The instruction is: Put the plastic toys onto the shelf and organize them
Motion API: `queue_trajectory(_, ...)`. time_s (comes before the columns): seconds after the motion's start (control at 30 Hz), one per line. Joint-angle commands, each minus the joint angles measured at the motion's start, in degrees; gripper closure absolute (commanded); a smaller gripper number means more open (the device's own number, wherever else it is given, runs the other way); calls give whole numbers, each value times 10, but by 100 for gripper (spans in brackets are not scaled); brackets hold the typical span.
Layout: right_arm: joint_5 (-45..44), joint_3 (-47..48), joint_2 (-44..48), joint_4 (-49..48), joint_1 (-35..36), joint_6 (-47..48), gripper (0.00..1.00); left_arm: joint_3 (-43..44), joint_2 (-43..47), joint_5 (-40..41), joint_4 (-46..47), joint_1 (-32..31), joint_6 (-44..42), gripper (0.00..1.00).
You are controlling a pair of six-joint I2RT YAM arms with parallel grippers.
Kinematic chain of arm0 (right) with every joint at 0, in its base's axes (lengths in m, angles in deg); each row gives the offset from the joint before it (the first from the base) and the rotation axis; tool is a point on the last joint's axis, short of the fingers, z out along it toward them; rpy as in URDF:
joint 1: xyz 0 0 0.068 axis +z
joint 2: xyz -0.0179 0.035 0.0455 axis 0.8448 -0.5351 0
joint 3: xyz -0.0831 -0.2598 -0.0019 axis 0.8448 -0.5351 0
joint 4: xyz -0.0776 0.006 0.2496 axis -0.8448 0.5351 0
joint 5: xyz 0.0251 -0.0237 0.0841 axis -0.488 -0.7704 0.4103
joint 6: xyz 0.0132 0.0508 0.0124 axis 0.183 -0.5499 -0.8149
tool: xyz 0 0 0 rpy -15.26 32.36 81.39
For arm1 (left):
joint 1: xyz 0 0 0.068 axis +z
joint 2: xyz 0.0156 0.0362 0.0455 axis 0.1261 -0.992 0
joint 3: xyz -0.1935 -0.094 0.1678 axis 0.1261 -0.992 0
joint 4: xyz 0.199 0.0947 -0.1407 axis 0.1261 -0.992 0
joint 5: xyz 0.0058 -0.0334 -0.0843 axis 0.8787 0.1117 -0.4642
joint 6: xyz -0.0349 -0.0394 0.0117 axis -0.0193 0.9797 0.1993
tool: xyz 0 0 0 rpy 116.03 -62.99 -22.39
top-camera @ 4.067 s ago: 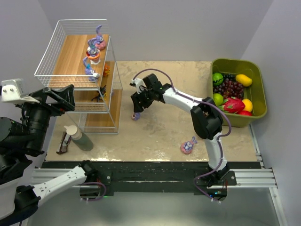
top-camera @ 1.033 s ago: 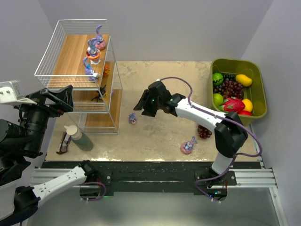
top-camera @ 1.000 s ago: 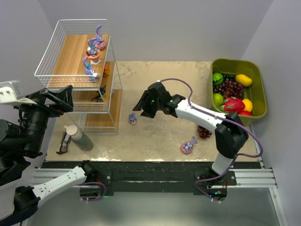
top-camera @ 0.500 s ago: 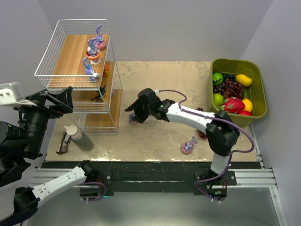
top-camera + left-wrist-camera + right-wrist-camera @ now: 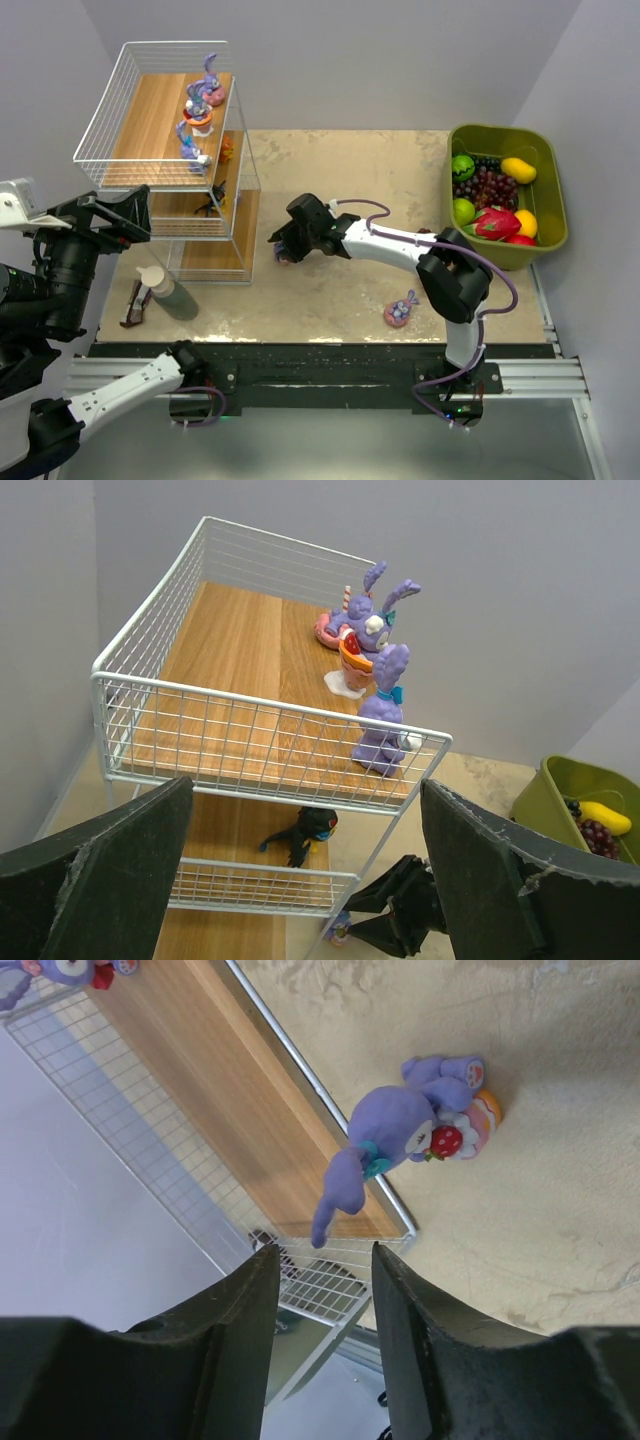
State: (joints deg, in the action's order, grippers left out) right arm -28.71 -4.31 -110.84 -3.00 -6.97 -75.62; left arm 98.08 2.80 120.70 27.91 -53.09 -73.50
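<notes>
Right gripper (image 5: 322,1258): open, holding nothing.
Purple bunny (image 5: 408,1125): on its side, just ahead of the fingertips (image 5: 250,1285), not touched, beside the shelf (image 5: 235,1095) bottom board.
Left gripper (image 5: 300,825): wide open, empty, facing the top tier with 3 toys (image 5: 383,715).

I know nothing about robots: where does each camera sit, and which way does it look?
Top external: above and behind, looking down on table, shelf, left gripper and right gripper.
Left wrist: behind the left gripper, facing the shelf's top tier and its bunnies; own fingers frame the bottom.
Right wrist: behind the right gripper, facing a purple bunny toy on the table beside the shelf; own fingers below.
Shared: top and left wrist both show those bunnies.
</notes>
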Motion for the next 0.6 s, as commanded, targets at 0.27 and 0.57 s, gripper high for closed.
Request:
queue_trajectory(0.27,-39,16,-1,-27,-8,-13,62,12,4,9,7,-2,0,1)
queue_trajectory(0.57,-38,15,-8,-33,-13,-11,66,9,4,11,6,-2,1,1)
